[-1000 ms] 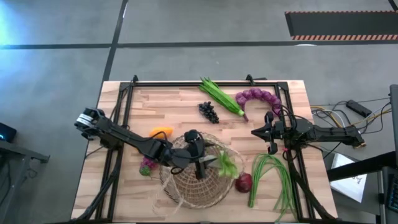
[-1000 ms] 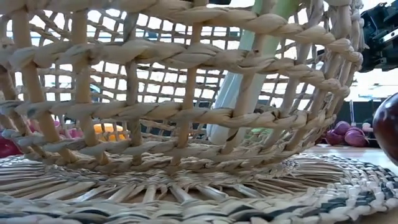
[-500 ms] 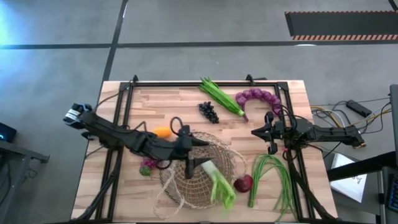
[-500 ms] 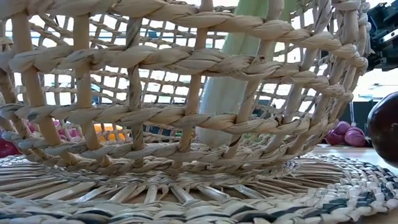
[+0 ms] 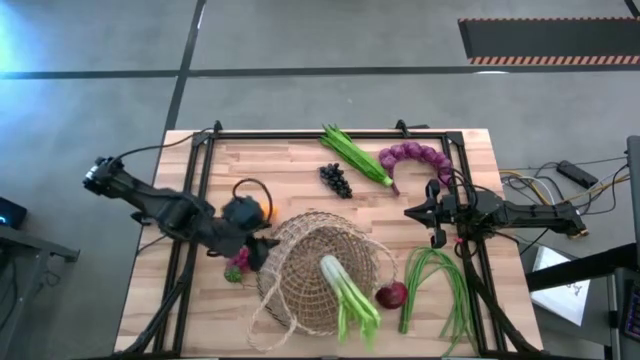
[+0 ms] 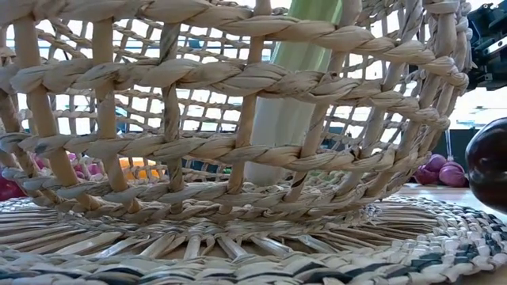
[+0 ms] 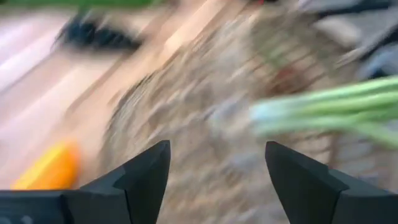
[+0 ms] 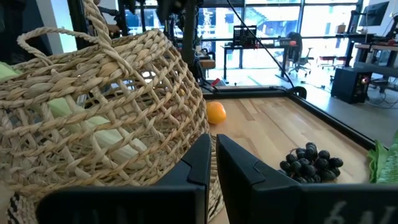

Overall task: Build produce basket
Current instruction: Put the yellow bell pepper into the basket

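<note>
Since half a second ago, your left gripper (image 5: 255,252) has let go of the leek (image 5: 350,297) and pulled back to the basket's (image 5: 300,290) left rim; its fingers (image 7: 146,174) stand wide apart with nothing between them. You now see the leek lying in the basket, white end near the middle, green leaves hanging over the near rim. The basket sits toward the table's (image 5: 270,165) near edge, with the red onion (image 5: 392,293) touching its right side and the green beans (image 5: 440,290) just beyond. Purple grapes (image 5: 235,268) and an orange pepper (image 5: 262,210) lie close by your left gripper. Your right gripper (image 5: 428,212) waits pinched shut over the table's right side, leaving open wood between it and the dark grapes (image 5: 336,178). Okra pods (image 5: 355,155) and the purple onion string (image 5: 415,155) lie along the far edge.
</note>
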